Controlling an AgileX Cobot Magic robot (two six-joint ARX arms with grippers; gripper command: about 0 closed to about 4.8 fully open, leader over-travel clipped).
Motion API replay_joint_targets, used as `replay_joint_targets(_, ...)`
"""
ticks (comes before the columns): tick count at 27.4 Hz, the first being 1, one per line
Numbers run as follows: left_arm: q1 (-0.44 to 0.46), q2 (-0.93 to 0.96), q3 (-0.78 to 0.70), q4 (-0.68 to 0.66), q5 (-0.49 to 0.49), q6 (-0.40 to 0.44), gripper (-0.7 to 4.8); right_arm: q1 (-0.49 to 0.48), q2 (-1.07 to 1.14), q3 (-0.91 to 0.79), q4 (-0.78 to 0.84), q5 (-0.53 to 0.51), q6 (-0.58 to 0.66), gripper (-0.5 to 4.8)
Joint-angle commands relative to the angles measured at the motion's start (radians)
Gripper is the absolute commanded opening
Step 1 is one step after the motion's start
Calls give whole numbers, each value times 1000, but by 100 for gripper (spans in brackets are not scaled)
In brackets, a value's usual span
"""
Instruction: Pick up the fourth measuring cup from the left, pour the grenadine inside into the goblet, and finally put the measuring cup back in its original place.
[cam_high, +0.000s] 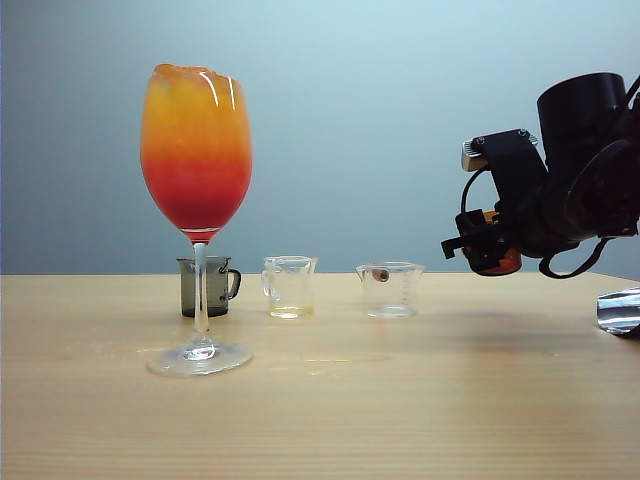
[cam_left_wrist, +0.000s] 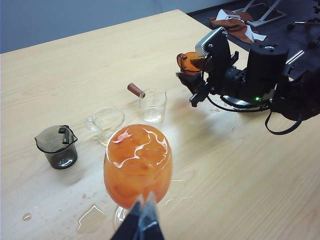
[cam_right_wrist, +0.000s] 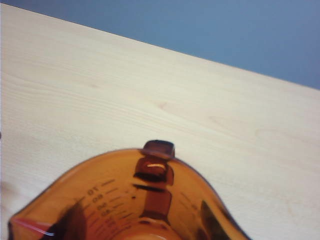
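Note:
The goblet (cam_high: 197, 140) stands on the left of the table, filled to the brim with orange juice over a dark red layer of grenadine (cam_high: 197, 203). From above, its orange surface (cam_left_wrist: 137, 160) shows in the left wrist view. My left gripper (cam_left_wrist: 144, 206) is shut just in front of the goblet and holds nothing. It is outside the exterior view. At the far right, my right gripper (cam_high: 478, 250) is shut on the red-brown measuring cup (cam_high: 500, 262) and holds it above the table. The cup (cam_right_wrist: 150, 200) fills the lower part of the right wrist view, handle (cam_right_wrist: 159, 150) on its far side.
Behind the goblet stands a row of cups: a smoky grey one (cam_high: 207, 287) and two clear ones (cam_high: 289, 287) (cam_high: 389, 290). Liquid is spilled (cam_left_wrist: 92, 217) around the goblet's foot. A silvery object (cam_high: 620, 310) lies at the table's right edge. Cloths (cam_left_wrist: 232, 22) lie beyond the table.

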Motion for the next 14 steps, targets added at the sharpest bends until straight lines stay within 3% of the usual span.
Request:
replay_joint_targets(1, 1, 0, 3, 11, 2, 4, -5, 0, 8, 16, 31, -6, 44, 17)
replay_joint_targets(14, 1, 0, 3, 14, 2, 3, -5, -2, 42, 50, 25, -62, 50, 17)
